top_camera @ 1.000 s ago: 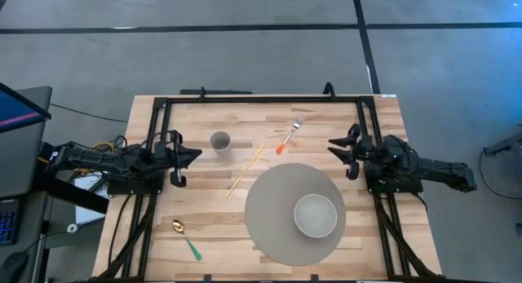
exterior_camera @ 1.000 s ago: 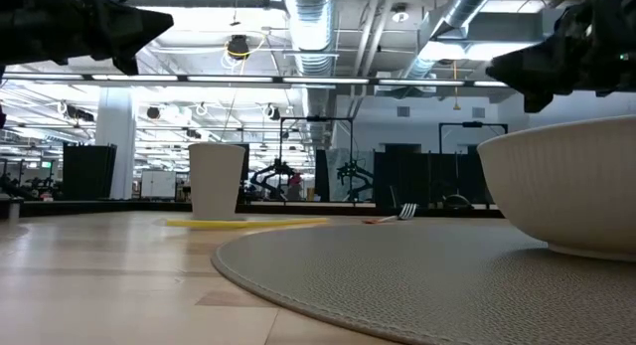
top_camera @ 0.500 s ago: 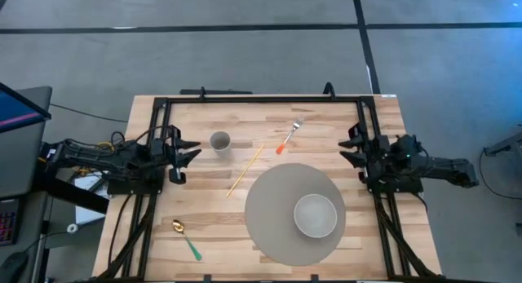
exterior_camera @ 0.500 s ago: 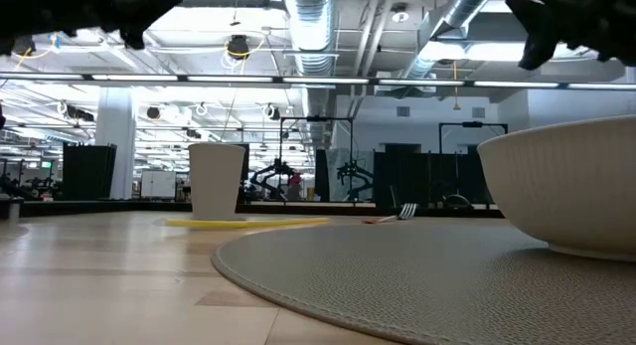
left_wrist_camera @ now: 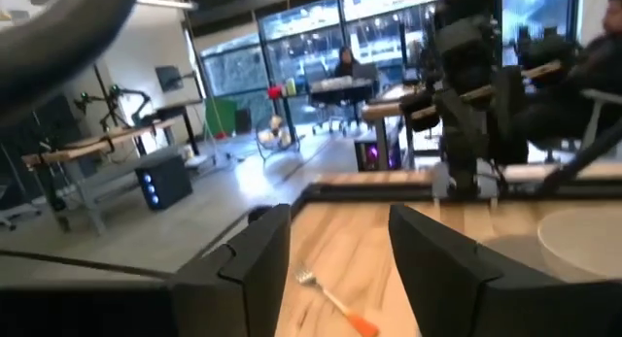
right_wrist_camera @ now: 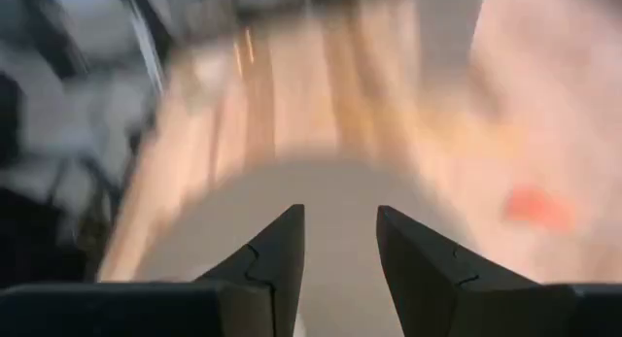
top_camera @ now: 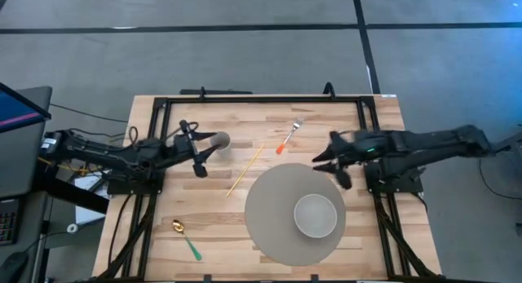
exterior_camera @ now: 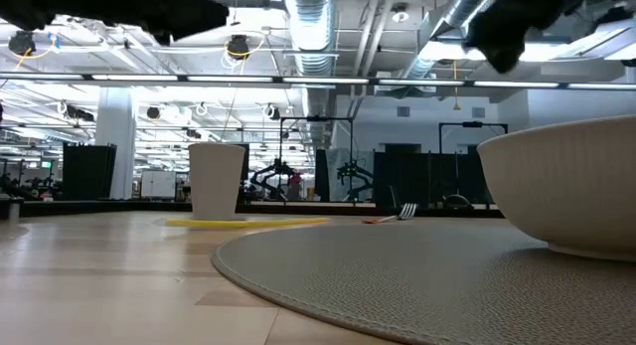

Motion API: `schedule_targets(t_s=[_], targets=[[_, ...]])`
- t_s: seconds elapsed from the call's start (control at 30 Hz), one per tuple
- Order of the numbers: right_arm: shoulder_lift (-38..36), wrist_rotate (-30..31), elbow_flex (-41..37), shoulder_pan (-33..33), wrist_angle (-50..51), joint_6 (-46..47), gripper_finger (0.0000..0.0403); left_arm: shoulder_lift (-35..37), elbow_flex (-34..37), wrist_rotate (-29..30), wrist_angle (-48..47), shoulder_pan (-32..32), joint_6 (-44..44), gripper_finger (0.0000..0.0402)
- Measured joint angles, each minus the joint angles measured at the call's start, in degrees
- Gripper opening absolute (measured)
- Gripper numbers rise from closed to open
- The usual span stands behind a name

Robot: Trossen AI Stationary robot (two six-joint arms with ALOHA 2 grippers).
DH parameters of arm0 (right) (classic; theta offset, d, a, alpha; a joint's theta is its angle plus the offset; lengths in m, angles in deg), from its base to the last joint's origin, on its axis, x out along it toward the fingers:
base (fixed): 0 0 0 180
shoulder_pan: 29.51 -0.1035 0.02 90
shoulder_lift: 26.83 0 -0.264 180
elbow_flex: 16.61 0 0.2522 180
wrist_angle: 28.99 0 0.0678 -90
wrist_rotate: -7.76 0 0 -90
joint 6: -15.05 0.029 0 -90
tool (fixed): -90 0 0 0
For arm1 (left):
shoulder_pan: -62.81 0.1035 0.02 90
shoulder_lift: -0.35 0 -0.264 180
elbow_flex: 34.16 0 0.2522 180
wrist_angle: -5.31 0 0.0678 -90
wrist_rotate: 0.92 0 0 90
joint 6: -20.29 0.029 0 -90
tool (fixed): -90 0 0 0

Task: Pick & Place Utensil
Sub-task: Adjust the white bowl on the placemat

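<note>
A fork point(top_camera: 287, 138) with an orange handle lies flat on the wooden table point(top_camera: 204, 210), far of the round grey mat point(top_camera: 273, 201). It also shows between the open fingers of my left gripper point(left_wrist_camera: 340, 216). A yellow chopstick point(top_camera: 245, 170) lies left of the mat. A gold spoon with a green handle point(top_camera: 186, 238) lies at the near left. My left gripper point(top_camera: 194, 150) hovers open just left of the white cup point(top_camera: 220, 141). My right gripper point(top_camera: 325, 156) hovers open over the mat's far right edge, empty, with the mat blurred below its fingers point(right_wrist_camera: 340, 216).
A white bowl point(top_camera: 315, 215) sits on the mat's near right part. The cup point(exterior_camera: 217, 181) stands upright on its base. A black frame point(top_camera: 261, 99) runs along the table's far, left and right sides. Bare wood lies between the spoon and the mat.
My left gripper has gone toward the table's right, up to the cup, and has opened. My right gripper first drew back a little, then reached toward the table's left, out over the mat's far right edge. The utensils, cup and bowl have not moved.
</note>
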Motion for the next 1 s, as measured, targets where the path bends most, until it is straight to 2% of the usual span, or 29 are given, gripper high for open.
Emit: schedule_targets(t_s=[0.07,0.17,0.27,0.37,0.5,0.77,0.87,1.0], targets=[[5.9,0.0,2.1,-2.4,4.3,3.7,0.0124,-1.2,0.0,0.0,0.1,0.0,-0.3,0.0177],[13.8,-0.4,5.0,-6.0,4.7,8.7,0.0124,-1.7,0.0,0.1,0.5,0.0,-0.4,0.0177],[20.9,-4.0,7.3,-8.9,5.7,12.6,0.0125,-1.3,0.0,0.2,0.6,0.0,-0.4,0.0177],[26.3,-7.9,10.1,-11.0,5.9,13.0,0.0132,-0.5,0.0,0.5,1.1,0.0,-0.4,0.0177],[32.2,-8.1,14.1,-13.0,11.5,13.1,0.0156,0.0,0.0,0.6,1.3,0.0,-0.4,0.0177],[35.2,-8.7,17.5,-16.1,13.5,19.5,0.0204,0.8,0.0,0.6,3.5,0.0,5.2,0.0176],[35.0,-8.6,17.5,-17.2,13.7,20.5,0.021,1.1,0.0,-0.2,5.1,0.1,7.9,0.0176],[34.9,-7.5,17.5,-19.0,12.1,26.7,0.0207,1.1,0.0,-0.3,9.0,0.1,12.6,0.0176]])
